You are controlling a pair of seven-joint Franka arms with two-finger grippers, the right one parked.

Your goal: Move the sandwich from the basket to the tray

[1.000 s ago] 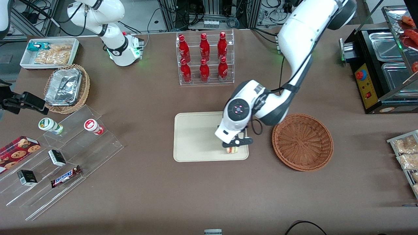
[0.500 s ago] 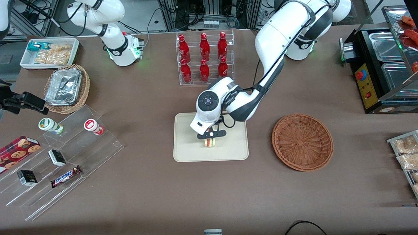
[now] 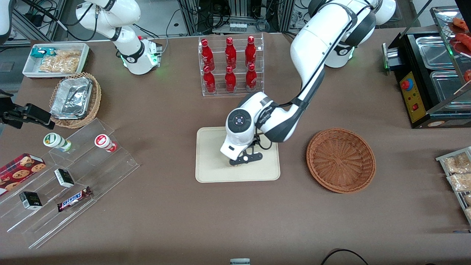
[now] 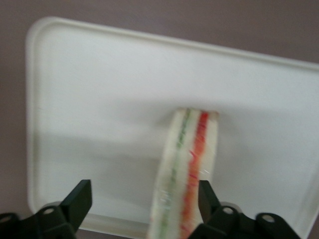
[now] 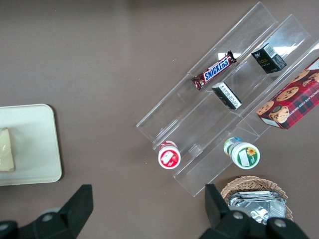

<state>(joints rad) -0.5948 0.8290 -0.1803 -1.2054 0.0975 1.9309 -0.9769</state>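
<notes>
Here, open gripper [image 4: 142, 201] beside sandwich [image 4: 187, 174]

The gripper [image 3: 245, 159] has let go. Half a second ago its fingers pinched the sandwich [image 4: 185, 174]; now they stand wide apart, and the sandwich lies on the tray [image 3: 209, 154]. The gripper has also slid a little toward 4 o'clock and hides the sandwich from the front.
</notes>
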